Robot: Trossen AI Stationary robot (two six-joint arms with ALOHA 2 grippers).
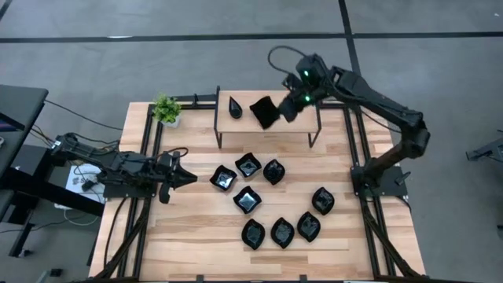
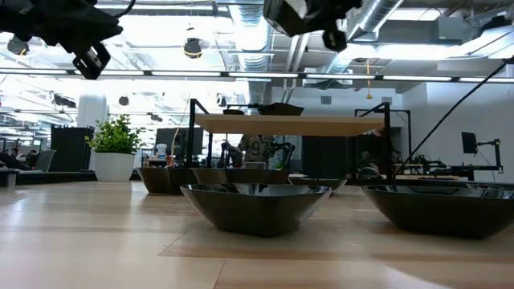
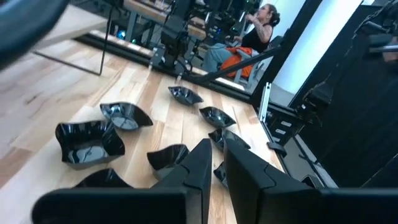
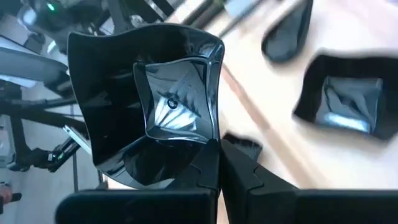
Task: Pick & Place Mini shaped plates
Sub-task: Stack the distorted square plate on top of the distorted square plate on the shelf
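High view: the right gripper [image 1: 284, 108] sits above the small shelf [image 1: 314, 126], fingers clamped on a wavy-edged square plate [image 1: 264, 111]; a teardrop plate [image 1: 235, 106] lies on the shelf, other plates [image 1: 247, 200] on the table [image 1: 189, 251]. The left gripper [image 1: 189, 178] hangs at the table's left, fingers together and holding nothing. Right wrist view: the fingers [image 4: 239, 177] pinch the square plate's rim.
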